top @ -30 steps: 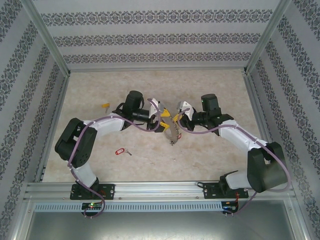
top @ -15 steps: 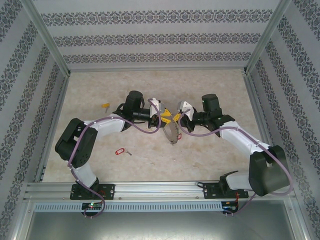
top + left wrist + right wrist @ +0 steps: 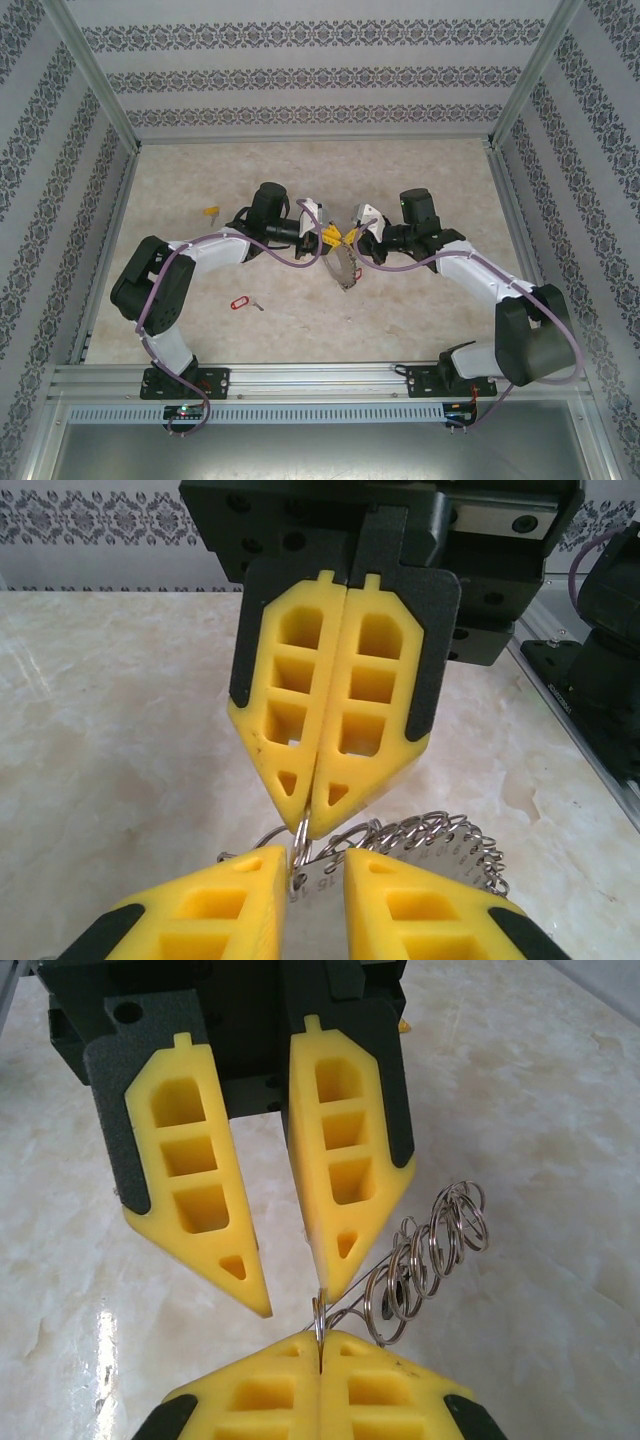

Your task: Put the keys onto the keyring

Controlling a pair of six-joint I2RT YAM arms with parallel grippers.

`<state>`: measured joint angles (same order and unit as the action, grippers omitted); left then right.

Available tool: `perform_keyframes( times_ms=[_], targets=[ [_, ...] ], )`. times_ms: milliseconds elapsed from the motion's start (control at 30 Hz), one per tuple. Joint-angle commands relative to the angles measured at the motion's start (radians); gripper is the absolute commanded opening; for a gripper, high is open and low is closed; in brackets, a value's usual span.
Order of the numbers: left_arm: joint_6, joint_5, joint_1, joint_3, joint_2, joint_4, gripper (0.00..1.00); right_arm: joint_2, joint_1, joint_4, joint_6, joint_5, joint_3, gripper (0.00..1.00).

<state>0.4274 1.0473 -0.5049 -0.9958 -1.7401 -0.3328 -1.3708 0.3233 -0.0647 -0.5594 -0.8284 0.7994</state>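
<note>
**Jaws.** We find the right gripper [image 3: 320, 1348] clenched. Its two yellow pads meet flush, and the thin wire of the keyring [image 3: 319, 1312] rises out of the seam between them.

The left gripper [image 3: 317, 868] faces it tip to tip. Its jaws stand apart, and in the right wrist view bare table [image 3: 300, 170] shows through the gap. In that view one left fingertip touches the wire at 12 o'clock from the clenched pads. In the left wrist view a flat silver piece [image 3: 320, 895] sits in the gap between the left pads. We cannot tell what it is, nor whether the pads bear on it.

**At the wire.** A string of small rings [image 3: 432, 1240] runs off the wire toward 2 o'clock from the right gripper's tips.

**Table, from above.** Both arms meet near the table's centre, with the keyring between their tips. A silver bundle [image 3: 345, 268] with a spot of red shows at 6 o'clock from that meeting point; we cannot tell whether it rests on the surface. A red-tagged key [image 3: 239, 301] lies on the table at 8 o'clock, well apart from both grippers. A yellow-tagged key [image 3: 211, 212] lies at 9 o'clock, beyond the left arm's wrist.
</note>
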Motion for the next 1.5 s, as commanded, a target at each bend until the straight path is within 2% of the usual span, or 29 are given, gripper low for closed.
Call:
perform_keyframes(
  times_ms=[0, 233, 400, 500, 567, 667, 700, 767, 833, 1033, 1133, 1200, 1300, 1467],
  targets=[
    [0.027, 0.053, -0.014, -0.032, -0.015, 0.029, 0.23, -0.016, 0.003, 0.047, 0.032, -0.076, 0.040, 0.00],
    [0.033, 0.031, -0.014, -0.032, -0.029, 0.023, 0.22, -0.025, 0.008, 0.060, 0.036, -0.083, 0.051, 0.00],
    [0.051, 0.017, -0.013, -0.023, -0.016, 0.019, 0.11, -0.011, 0.010, 0.101, 0.048, -0.045, 0.033, 0.00],
    [0.113, 0.036, -0.013, -0.052, -0.017, 0.116, 0.00, -0.016, 0.013, 0.101, 0.052, -0.046, 0.035, 0.00],
    [0.130, 0.048, -0.013, -0.060, -0.021, 0.140, 0.00, -0.016, 0.016, 0.107, 0.055, -0.043, 0.033, 0.00],
    [0.087, 0.016, -0.012, -0.014, -0.009, 0.034, 0.00, -0.020, 0.019, 0.099, 0.054, -0.030, 0.032, 0.00],
    [0.066, -0.002, -0.011, 0.000, -0.005, -0.001, 0.00, -0.020, 0.021, 0.093, 0.055, -0.017, 0.030, 0.03],
    [0.050, -0.023, -0.008, 0.012, 0.002, -0.028, 0.00, -0.011, 0.022, 0.092, 0.047, 0.023, 0.016, 0.36],
    [0.032, -0.052, -0.005, 0.007, 0.002, -0.021, 0.00, 0.015, 0.035, 0.068, -0.013, 0.074, -0.007, 0.55],
    [0.004, -0.057, 0.008, 0.043, 0.020, -0.077, 0.00, 0.083, 0.021, 0.028, -0.057, 0.103, -0.053, 0.58],
    [-0.009, -0.078, 0.019, 0.074, 0.046, -0.125, 0.00, 0.117, 0.001, 0.039, -0.022, 0.088, -0.068, 0.58],
    [0.013, -0.096, 0.020, 0.072, 0.065, -0.096, 0.00, 0.145, -0.008, 0.036, -0.006, 0.093, -0.071, 0.58],
    [0.032, -0.122, 0.022, 0.090, 0.094, -0.089, 0.00, 0.188, -0.024, 0.140, 0.060, 0.140, -0.114, 0.58],
    [0.035, -0.127, 0.048, 0.104, 0.152, -0.088, 0.00, 0.207, -0.033, 0.208, 0.124, 0.266, -0.121, 0.57]
  ],
)
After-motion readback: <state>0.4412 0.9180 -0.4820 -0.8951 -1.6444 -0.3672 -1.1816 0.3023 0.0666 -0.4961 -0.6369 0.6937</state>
